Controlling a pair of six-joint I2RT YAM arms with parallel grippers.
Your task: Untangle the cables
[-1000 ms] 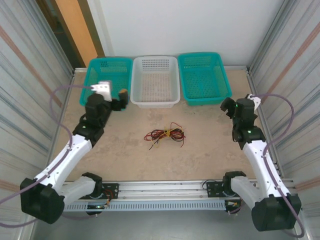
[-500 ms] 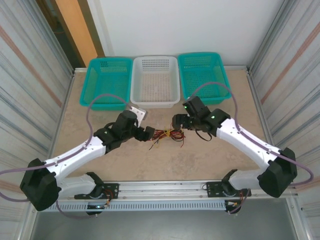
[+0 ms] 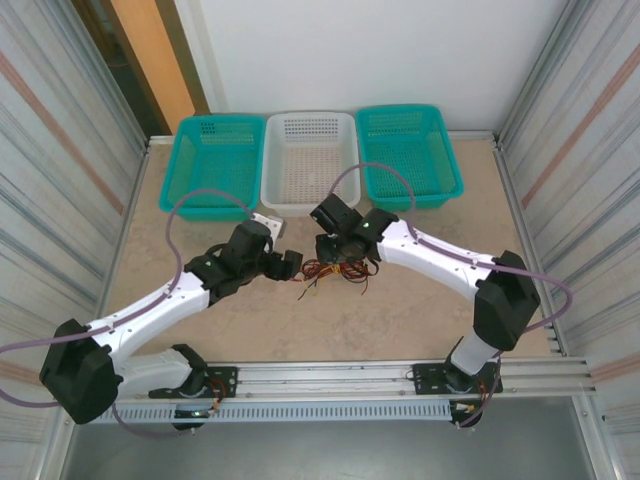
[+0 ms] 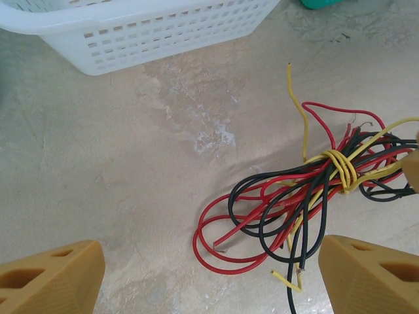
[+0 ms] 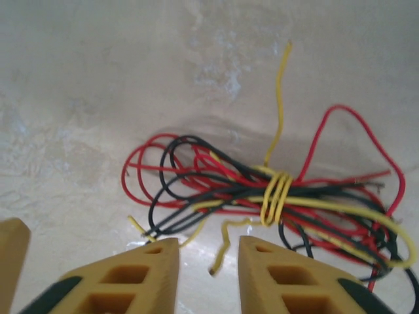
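The right end effector (image 5: 206, 242) hangs low over the cables (image 5: 216, 190) with its fingers (image 5: 154, 275) drawn near each other, a slim gap left between them and nothing clamped. A loose yellow end (image 5: 222, 245) lies on the counter (image 3: 420, 310) just below that gap, probably the strand it means to pinch. The left end effector (image 4: 211, 243) is released, its 2 pads (image 4: 55, 278) spread wide to either side of the red and black loops, which suits bracing or catching the bundle from the other side. The cables (image 3: 335, 270) lie near the middle of the counter, between the 2 end effectors and well short of the white basket (image 3: 272, 170) at the far edge. A yellow wire (image 5: 275, 193) coils several times around the red and black strands and binds them, so my judgement is that this wrap must come loose before the 3 colours can part. None has been separated yet.
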